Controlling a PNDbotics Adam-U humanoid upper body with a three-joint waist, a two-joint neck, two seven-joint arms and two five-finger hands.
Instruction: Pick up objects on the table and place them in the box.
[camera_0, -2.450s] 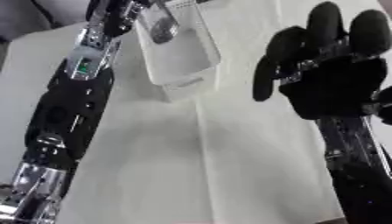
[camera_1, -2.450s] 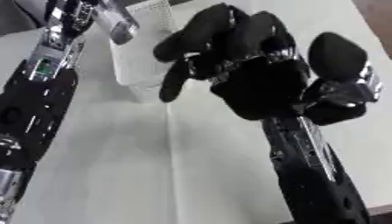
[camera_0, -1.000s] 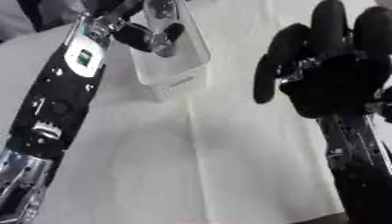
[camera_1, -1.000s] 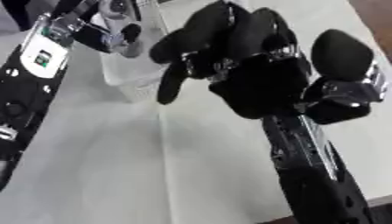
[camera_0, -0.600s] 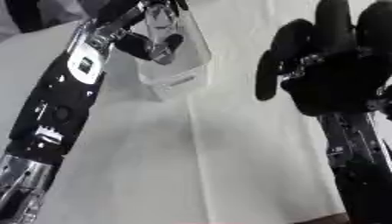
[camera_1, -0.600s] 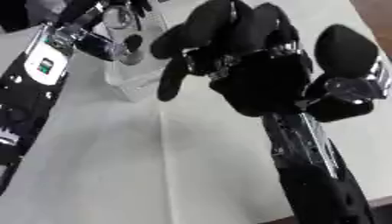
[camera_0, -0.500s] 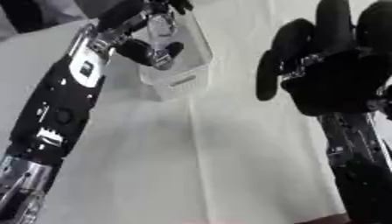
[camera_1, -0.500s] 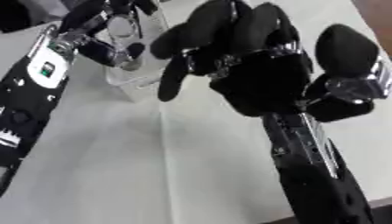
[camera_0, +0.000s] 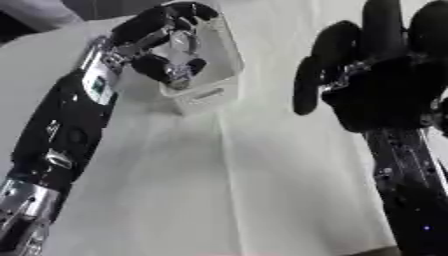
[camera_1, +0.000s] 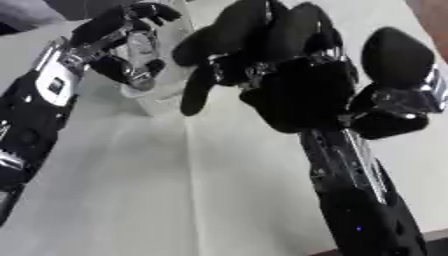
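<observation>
Two robot hands: left robot hand (camera_0: 162, 47) curled over clear plastic box (camera_0: 214, 87), contents unclear; placing step. Right robot hand (camera_0: 385, 85) idle, fingers relaxed. Next: release, withdraw.

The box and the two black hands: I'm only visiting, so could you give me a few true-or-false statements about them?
1. The left hand is over the box. True.
2. The box lies on its side. False: it stands upright, open top up.
3. The right hand is held up with fingers raised, away from the box. True.
4. The right hand holds the box. False: it holds nothing.
5. The left hand's fingers are curled. True; whether they hold anything cannot be told.
</observation>
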